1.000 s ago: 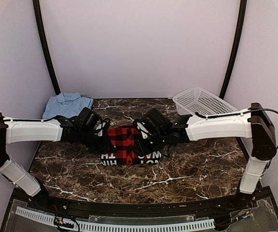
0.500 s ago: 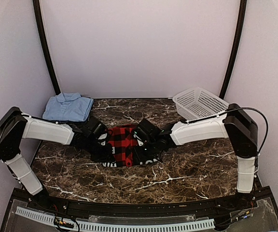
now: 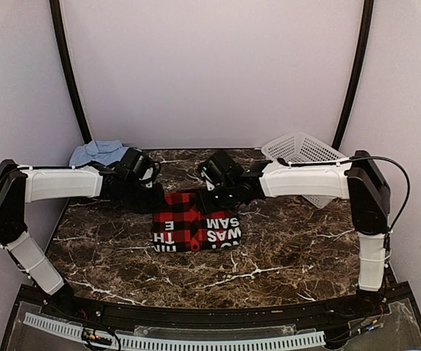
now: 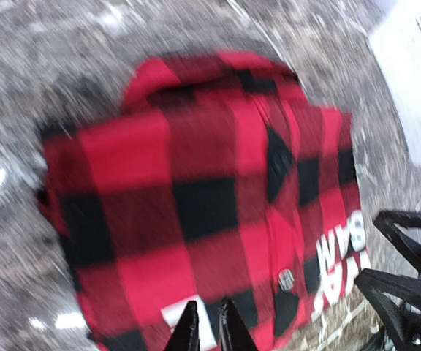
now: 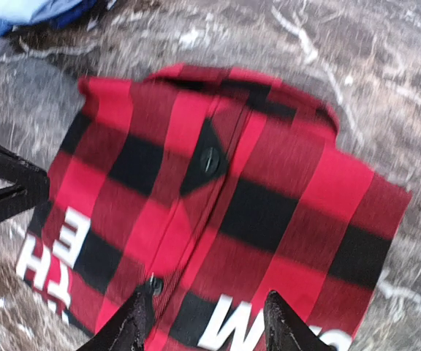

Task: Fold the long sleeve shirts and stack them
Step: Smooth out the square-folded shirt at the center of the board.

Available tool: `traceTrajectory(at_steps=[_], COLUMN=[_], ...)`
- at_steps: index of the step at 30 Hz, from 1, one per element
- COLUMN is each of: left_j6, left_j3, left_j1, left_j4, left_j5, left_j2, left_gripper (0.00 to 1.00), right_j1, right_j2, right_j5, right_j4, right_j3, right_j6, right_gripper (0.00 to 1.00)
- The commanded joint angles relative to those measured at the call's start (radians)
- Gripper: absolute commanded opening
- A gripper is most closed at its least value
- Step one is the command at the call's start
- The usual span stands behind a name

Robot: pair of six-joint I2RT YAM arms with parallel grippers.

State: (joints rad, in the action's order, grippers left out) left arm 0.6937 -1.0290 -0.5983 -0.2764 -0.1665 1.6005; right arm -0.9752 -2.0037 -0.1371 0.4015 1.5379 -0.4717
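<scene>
at the middle of the dark marble table [image 3: 305,248] we see the red-and-black flannel shirt [image 3: 196,228] lying flat, folded into a compact rectangle. its collar points to the far side, and a black band with white lettering runs along its near edge. its buttoned front faces up.

both arms reach in from the sides and meet over the shirt's far edge. the left tool [image 3: 150,196] hangs by the far left corner. from its wrist we see its fingers [image 4: 188,330] drawn almost together with only a slim gap, and nothing between them. the right tool [image 3: 207,196] hangs by the collar. its fingers [image 5: 131,323] are spread wide over the cloth and grip nothing.

at the far left corner a light blue shirt [image 3: 93,153] lies partly hidden behind the left arm. at the far right a white mesh basket [image 3: 305,150] sits well apart from the flannel shirt.
</scene>
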Motion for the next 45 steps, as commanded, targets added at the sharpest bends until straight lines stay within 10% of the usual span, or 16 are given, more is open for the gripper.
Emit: traceTrajectory(at_steps=[1,23,45], left_j6=[-0.054,-0.112,-0.066], left_j3=[-0.065,-0.197,0.086], left_j1=[0.089,0.189,0.190], left_j4=[0.038,0.056,-0.005], left_j5=[0.034,0.011,-0.162], left_j2=[0.099,0.338,-0.024], left_gripper=[0.10,0.11,0.56], right_j1=[0.048,0.233,0.235], right_j2=[-0.108,-0.369,-0.209], right_j5=[-0.031,0.069,0.100], right_j4=[-0.006,0.005,-0.016], right_j3=[0.116,0.311,0.254], right_j6=[0.033,0.036,0.066], right_gripper=[0.52,0.59,0.81])
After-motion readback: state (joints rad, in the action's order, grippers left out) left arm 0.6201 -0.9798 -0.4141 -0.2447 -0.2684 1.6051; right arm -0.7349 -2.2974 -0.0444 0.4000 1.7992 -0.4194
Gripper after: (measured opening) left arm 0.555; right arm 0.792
